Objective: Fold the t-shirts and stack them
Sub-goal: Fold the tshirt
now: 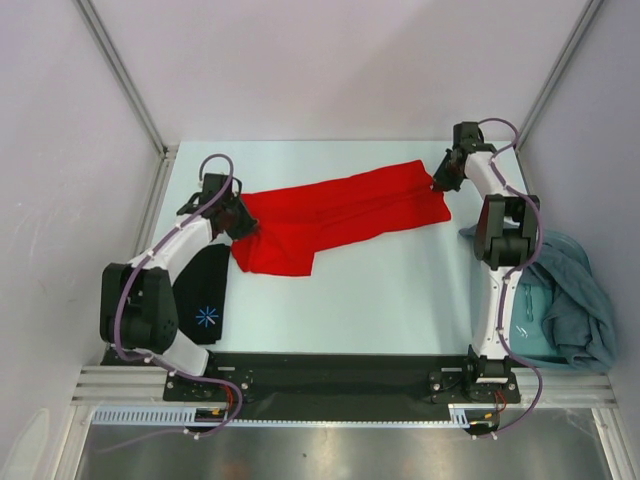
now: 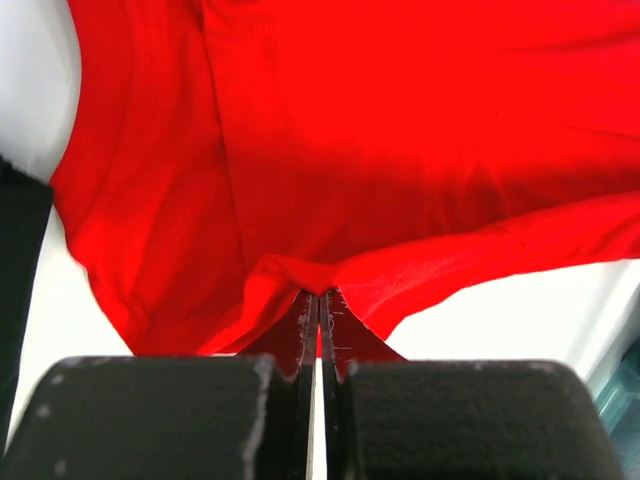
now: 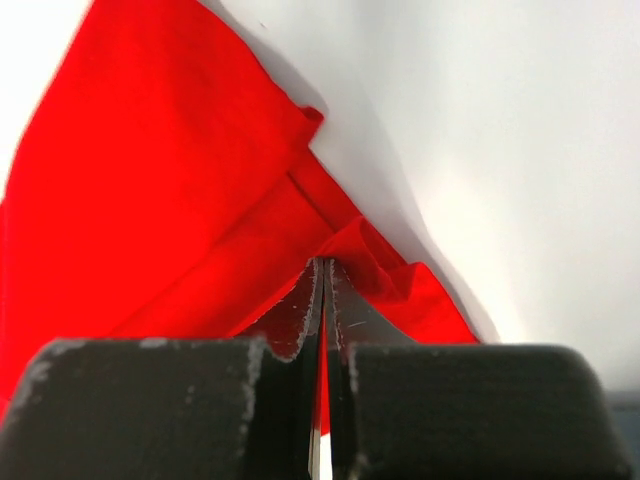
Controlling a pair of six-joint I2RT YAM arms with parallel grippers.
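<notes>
Pale surface [image 1: 380, 300], white walls around. Red shirt [image 1: 340, 215] lies across far half, long axis left-right, right end farther from bases. Your left jaws clenched on its left edge, your right jaws on the middle of its right edge. Black shirt [image 1: 205, 290] beside left arm; teal heap [image 1: 575, 290] at right edge; neither likely to obstruct fold.

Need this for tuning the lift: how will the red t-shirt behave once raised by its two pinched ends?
Probably floppy: the red t-shirt creases and folds between the left tool and right tool, so its middle would likely sag. Likely light, since both tools hold it by thin pinches of cloth.
</notes>
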